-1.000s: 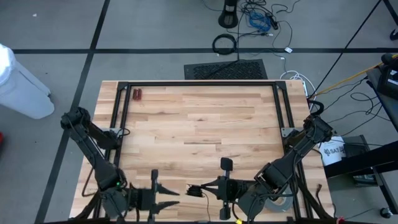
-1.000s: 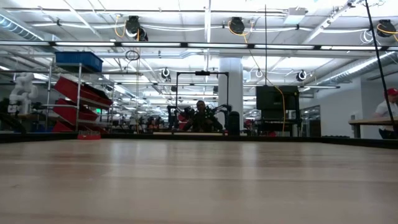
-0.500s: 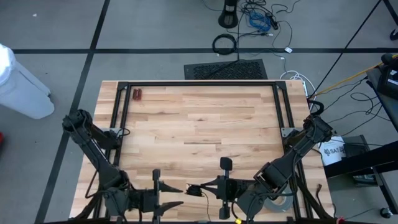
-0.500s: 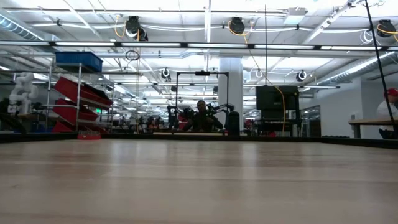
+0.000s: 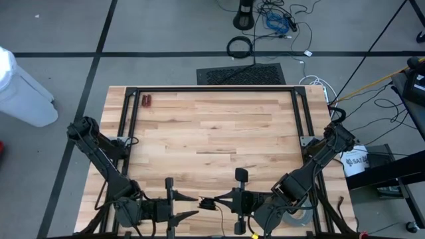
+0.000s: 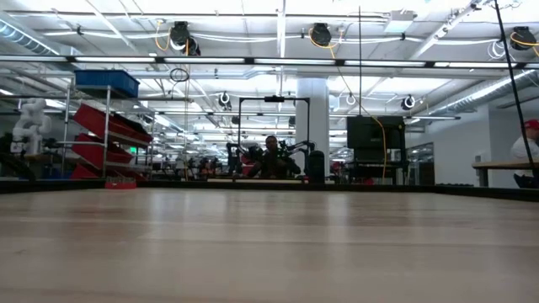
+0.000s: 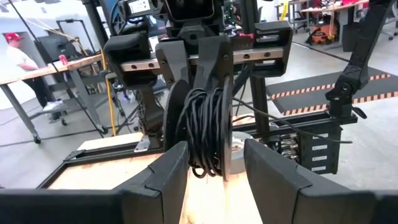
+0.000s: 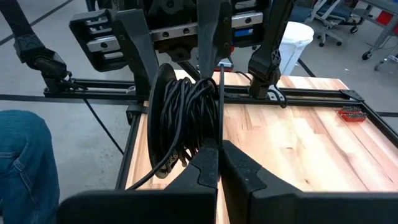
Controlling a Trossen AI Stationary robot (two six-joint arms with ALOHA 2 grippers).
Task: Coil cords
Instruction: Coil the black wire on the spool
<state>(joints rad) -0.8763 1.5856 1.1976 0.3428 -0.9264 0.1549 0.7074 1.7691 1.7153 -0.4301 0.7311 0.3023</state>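
Pale wooden bench (image 5: 219, 133) fills the high view, and all the work sits at its near edge, about midway along. What has just changed: the left pincer (image 5: 188, 206) has spread its fingers from a tighter setting a second ago and now stands wide, with the coiled cord (image 7: 202, 130) just beyond its fingertips but apparently untouched. The right pincer (image 5: 216, 202), clamped shut on that small black bundle, carries it alone, so I judge the coil formed and a handover still to come. Both arms are raised along the near edge, wrists turned inward, facing each other just apart.
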